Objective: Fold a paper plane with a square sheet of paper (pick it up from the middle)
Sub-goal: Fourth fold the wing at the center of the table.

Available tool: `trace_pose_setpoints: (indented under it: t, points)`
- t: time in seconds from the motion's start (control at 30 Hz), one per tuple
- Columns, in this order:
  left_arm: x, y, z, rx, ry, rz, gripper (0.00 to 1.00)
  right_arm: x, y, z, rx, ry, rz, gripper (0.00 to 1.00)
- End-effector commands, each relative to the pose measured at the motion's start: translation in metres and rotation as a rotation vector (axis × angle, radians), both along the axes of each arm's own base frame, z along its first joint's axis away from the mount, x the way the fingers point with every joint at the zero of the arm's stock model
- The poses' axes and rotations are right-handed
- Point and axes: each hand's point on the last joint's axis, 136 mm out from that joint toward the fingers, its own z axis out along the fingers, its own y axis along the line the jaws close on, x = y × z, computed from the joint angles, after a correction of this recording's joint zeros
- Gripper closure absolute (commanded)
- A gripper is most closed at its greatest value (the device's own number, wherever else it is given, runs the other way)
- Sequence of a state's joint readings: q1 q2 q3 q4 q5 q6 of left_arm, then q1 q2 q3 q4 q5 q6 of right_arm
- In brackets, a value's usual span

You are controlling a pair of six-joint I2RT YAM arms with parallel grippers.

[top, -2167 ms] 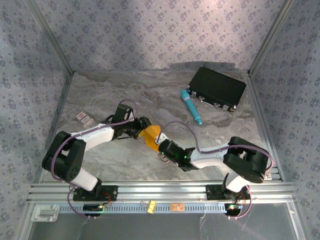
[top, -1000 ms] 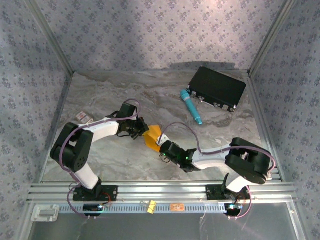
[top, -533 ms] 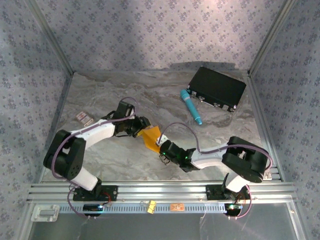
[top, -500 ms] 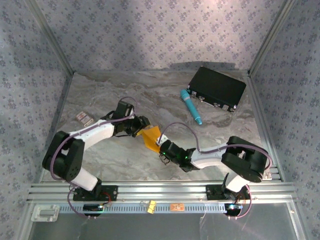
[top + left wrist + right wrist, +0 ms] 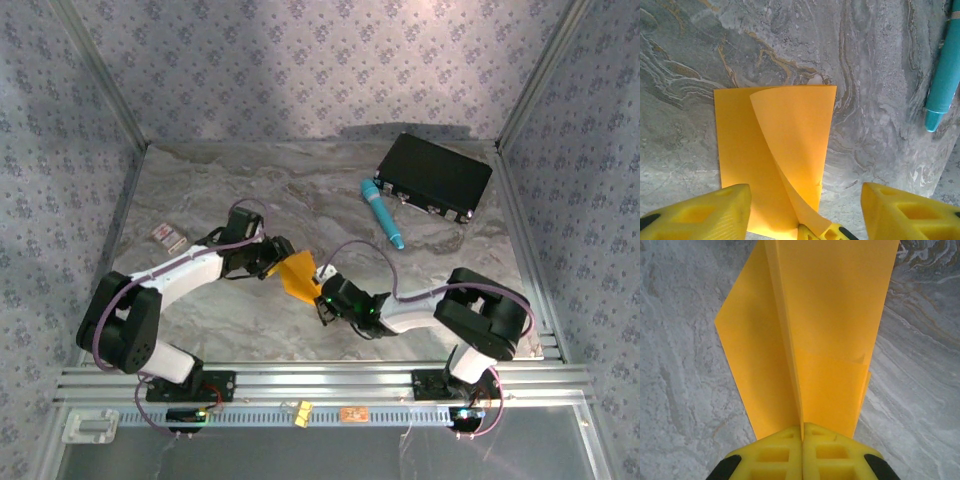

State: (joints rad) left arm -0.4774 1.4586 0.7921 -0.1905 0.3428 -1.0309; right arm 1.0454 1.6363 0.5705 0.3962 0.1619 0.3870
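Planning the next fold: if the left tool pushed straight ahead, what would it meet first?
Probably the orange paper, lying just ahead between the open fingers of the left tool; depth is unclear.

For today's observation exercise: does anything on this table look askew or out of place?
The sheet of paper is not lying flat: its folded flap curls up off the lower layer, pinched by the right gripper.

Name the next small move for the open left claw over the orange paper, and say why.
Likely lower the left claw onto the curled flap and press it flat: the right claw pinches the square sheet of paper at its edge, and the flap stands off the sheet uncreased.
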Motion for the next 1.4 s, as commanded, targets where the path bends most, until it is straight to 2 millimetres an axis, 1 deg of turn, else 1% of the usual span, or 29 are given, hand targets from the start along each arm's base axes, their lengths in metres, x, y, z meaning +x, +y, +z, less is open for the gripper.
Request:
trace_pose_setpoints:
  t: [0.0, 0.13, 0.23, 0.4, 0.5, 0.6, 0.9, 1.1, 1.23, 1.37]
  points:
    - [-0.002, 0.004, 0.002, 0.003, -0.004, 0.007, 0.46, -0.007, -0.004, -0.013, 0.039, 0.096, -0.026, 0.93]
    - [-0.004, 0.003, 0.001, -0.007, -0.002, 0.005, 0.65, -0.007, -0.003, -0.014, 0.099, 0.153, -0.041, 0.94]
    - [-0.006, 0.002, -0.002, -0.016, 0.001, 0.002, 0.76, -0.006, -0.003, -0.014, 0.157, 0.188, -0.062, 0.94]
    - [-0.009, 0.001, -0.005, -0.028, 0.009, -0.005, 0.83, -0.005, -0.002, -0.012, 0.239, 0.233, -0.076, 0.93]
    - [-0.010, -0.003, -0.005, -0.045, 0.008, -0.016, 0.89, -0.006, -0.005, -0.016, 0.241, 0.259, -0.098, 0.93]
    - [-0.010, -0.009, -0.004, -0.063, -0.002, -0.034, 0.91, -0.006, -0.007, -0.019, 0.273, 0.297, -0.121, 0.93]
    - [-0.009, -0.042, -0.002, -0.147, -0.029, -0.124, 0.94, -0.006, -0.010, -0.025, 0.323, 0.368, -0.173, 0.93]
    - [-0.005, -0.060, -0.010, -0.172, -0.026, -0.166, 0.95, -0.005, -0.013, -0.028, 0.340, 0.407, -0.198, 0.92]
    - [-0.004, -0.069, -0.015, -0.168, -0.023, -0.185, 0.95, -0.004, -0.015, -0.032, 0.341, 0.442, -0.218, 0.92]
    - [-0.002, -0.069, -0.022, -0.158, -0.020, -0.176, 0.95, -0.004, -0.017, -0.034, 0.349, 0.467, -0.236, 0.92]
